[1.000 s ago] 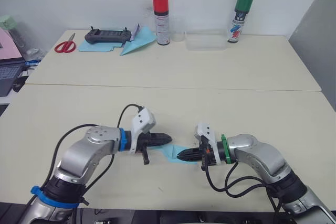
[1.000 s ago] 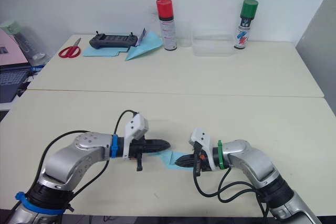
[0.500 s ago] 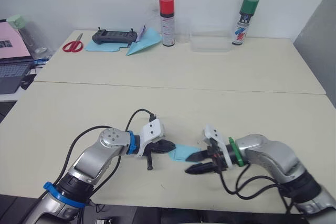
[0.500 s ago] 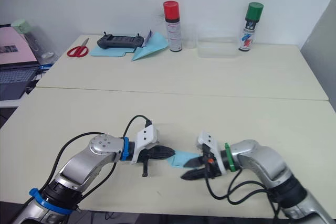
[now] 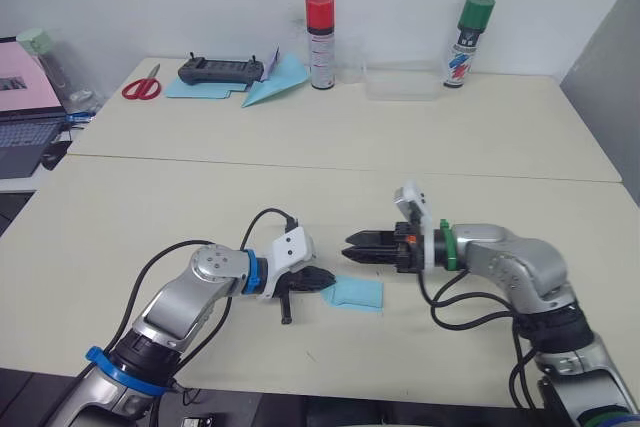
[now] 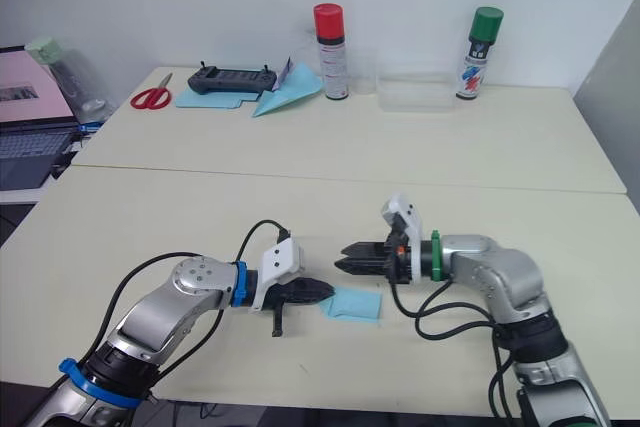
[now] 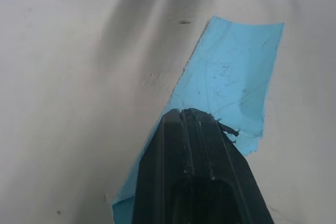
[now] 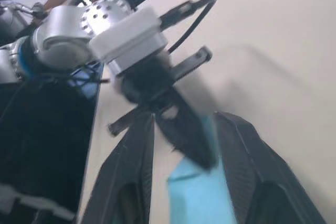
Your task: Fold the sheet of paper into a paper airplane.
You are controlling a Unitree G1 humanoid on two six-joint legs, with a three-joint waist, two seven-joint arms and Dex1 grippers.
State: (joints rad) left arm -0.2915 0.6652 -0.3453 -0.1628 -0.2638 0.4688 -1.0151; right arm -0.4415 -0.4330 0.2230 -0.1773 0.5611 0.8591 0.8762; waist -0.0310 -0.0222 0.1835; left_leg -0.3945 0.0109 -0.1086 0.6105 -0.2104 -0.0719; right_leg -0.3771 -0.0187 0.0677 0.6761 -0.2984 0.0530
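The sheet of paper (image 5: 356, 293) is a small light-blue folded rectangle lying flat on the near table. My left gripper (image 5: 326, 280) is shut, and its tip rests on the sheet's left edge; in the left wrist view the sheet (image 7: 231, 77) runs under the closed fingers (image 7: 189, 145). My right gripper (image 5: 351, 247) hovers just beyond the sheet and above it. It is open, holds nothing and points toward the left gripper. In the right wrist view its two fingers (image 8: 131, 171) stand apart around the left gripper (image 8: 176, 121) and the sheet (image 8: 199, 198).
On the far table stand a red-capped spray can (image 5: 320, 27), a green-capped can (image 5: 461, 27) and a clear plastic box (image 5: 402, 80). Red scissors (image 5: 141, 84), a black controller (image 5: 220, 69) on a blue sheet and a paper dart (image 5: 272, 82) lie there too. A laptop (image 5: 25, 117) sits far left.
My right gripper has come off the sheet's right edge, risen and swung back behind it, now open. The sheet now lies flat. The left gripper has come down a little.
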